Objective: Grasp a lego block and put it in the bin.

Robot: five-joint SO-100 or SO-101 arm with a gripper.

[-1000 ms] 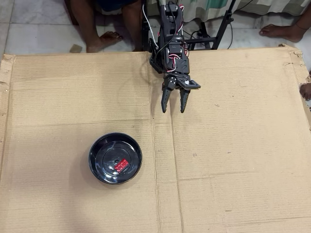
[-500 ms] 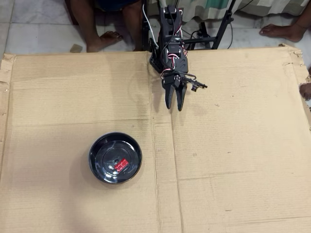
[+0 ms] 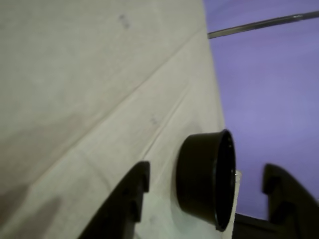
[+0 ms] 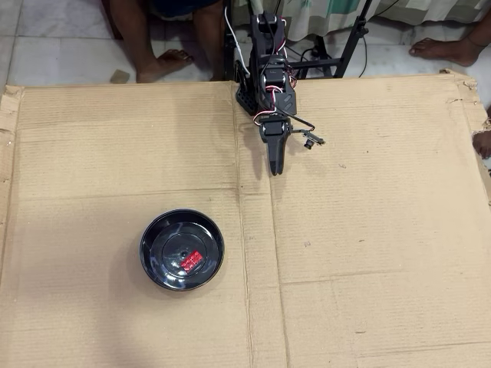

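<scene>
Pale cardboard filled my wrist view, with a purple backdrop to its right; my fingers stood spread wide, holding nothing, and the black bin showed side-on between them. From overhead, the cardboard covered the table top, my gripper hung near my base, well apart from the bin, where the red lego block lay inside
</scene>
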